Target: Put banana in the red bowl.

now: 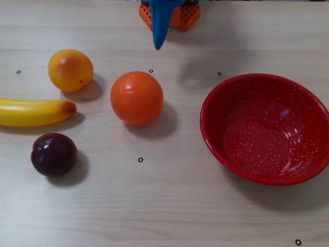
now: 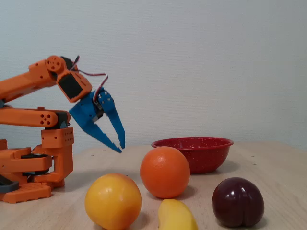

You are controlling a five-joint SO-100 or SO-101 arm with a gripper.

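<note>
Your gripper (image 2: 120, 146) hangs empty near the arm's base, fingers nearly together. The banana (image 1: 33, 111) lies at the overhead view's left edge, between yellow-orange fruit (image 1: 70, 70) and plum (image 1: 53, 154); open wide, descend across its middle

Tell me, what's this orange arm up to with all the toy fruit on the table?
Nothing is being handled yet. The orange arm's blue pincer hangs in the air near its base, holding nothing, its two fingers almost together. The banana lies at the left edge of the overhead view, with a yellow-orange fruit, an orange and a dark plum around it. The red bowl sits empty on the right. The banana hasn't been touched so far.
</note>
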